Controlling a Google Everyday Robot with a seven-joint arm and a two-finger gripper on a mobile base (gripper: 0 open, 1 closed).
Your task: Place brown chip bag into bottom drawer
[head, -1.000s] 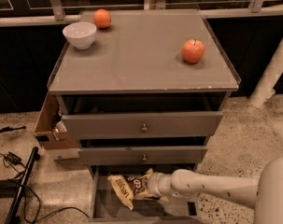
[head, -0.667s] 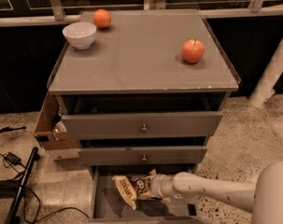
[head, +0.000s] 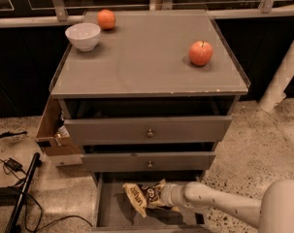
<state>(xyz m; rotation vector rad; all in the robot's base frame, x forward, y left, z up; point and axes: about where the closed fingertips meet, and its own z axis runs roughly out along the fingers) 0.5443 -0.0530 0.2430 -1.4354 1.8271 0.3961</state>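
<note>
The brown chip bag, dark brown with tan-yellow ends and white lettering, hangs tilted just over the open bottom drawer, a shallow grey tray below the two knobbed drawers. My gripper reaches in from the lower right on a white arm and is shut on the bag's right end. The bag's left end points down toward the drawer floor. I cannot tell whether the bag touches the floor.
The grey cabinet top holds a white bowl, an orange and a red apple. A cardboard box stands at the cabinet's left side. Cables and a black bar lie on the floor at left.
The bag and my gripper have shifted slightly right and a little lower over the bottom drawer. Nothing on the cabinet top has moved.
</note>
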